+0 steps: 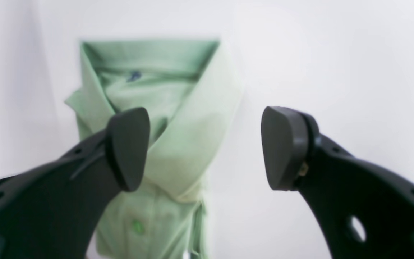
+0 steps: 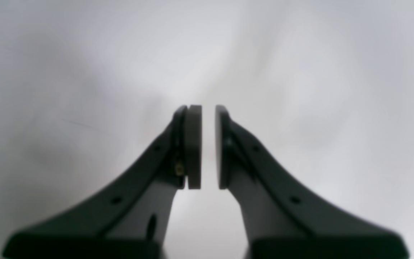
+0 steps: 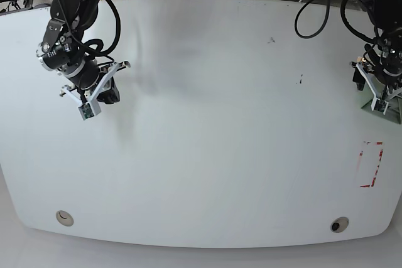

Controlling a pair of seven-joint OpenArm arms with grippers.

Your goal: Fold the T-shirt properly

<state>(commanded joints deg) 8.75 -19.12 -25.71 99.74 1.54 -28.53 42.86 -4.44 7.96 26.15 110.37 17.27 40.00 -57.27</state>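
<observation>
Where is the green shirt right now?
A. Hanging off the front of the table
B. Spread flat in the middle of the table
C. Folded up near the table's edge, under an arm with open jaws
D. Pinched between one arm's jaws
C. The T-shirt lies folded small, collar showing, beneath the left gripper, whose jaws stand wide apart without touching it; in the base view it sits at the table edge.

**Three cameras: one overhead, two on the wrists**

The base view looks straight down on the whole white table (image 3: 207,123). Each wrist view looks out close between its own fingers: the left gripper (image 1: 205,149) faces the T-shirt (image 1: 178,118), the right gripper (image 2: 208,147) bare tabletop.
</observation>
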